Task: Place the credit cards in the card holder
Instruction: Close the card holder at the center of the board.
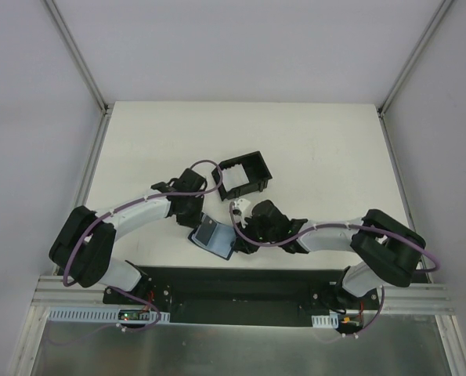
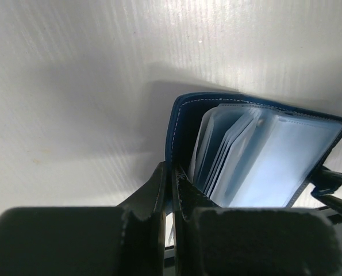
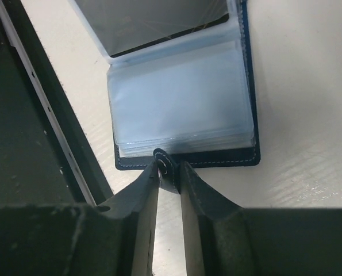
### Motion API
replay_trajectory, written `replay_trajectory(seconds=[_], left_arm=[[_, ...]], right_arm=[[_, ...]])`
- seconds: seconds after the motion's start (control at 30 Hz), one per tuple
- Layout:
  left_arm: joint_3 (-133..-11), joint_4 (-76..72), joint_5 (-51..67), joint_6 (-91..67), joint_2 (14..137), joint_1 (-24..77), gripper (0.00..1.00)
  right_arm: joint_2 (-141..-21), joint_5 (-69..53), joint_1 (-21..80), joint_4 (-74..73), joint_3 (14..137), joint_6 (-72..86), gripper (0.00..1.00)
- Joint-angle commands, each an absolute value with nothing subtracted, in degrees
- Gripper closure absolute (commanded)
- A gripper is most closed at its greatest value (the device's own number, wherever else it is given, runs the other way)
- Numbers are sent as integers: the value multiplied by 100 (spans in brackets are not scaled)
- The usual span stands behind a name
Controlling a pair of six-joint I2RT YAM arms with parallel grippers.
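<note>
The card holder [image 1: 213, 237] lies open on the table between both arms, dark navy with pale blue clear sleeves [image 3: 182, 103] fanned out. My left gripper [image 2: 172, 169] is shut on the edge of its navy cover [image 2: 179, 123], at its far-left corner in the top view. My right gripper [image 3: 169, 167] is shut on its snap tab [image 3: 166, 171], which sticks out of the right edge. One sleeve stands up and shows a grey panel [image 3: 153, 17]; I cannot tell whether it is a card. No loose credit cards are in view.
A black square tray [image 1: 245, 175] with raised walls stands just behind the two grippers. The black base rail [image 1: 240, 286] runs along the table's near edge, close beside the holder [image 3: 21, 144]. White walls enclose the table on three sides.
</note>
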State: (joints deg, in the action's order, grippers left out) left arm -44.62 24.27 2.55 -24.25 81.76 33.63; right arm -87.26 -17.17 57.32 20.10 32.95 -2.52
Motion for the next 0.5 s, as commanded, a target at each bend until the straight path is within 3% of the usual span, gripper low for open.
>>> replay_trajectory(seconds=[0.0, 0.47], left_arm=[[-4764, 2496, 517, -2584, 8060, 3287, 100], [-4685, 2110, 2415, -2557, 7813, 3296, 94]], right_arm=[[-8517, -2022, 5792, 2767, 3068, -9, 77], [-8868, -2241, 5775, 4438, 2681, 351, 91]])
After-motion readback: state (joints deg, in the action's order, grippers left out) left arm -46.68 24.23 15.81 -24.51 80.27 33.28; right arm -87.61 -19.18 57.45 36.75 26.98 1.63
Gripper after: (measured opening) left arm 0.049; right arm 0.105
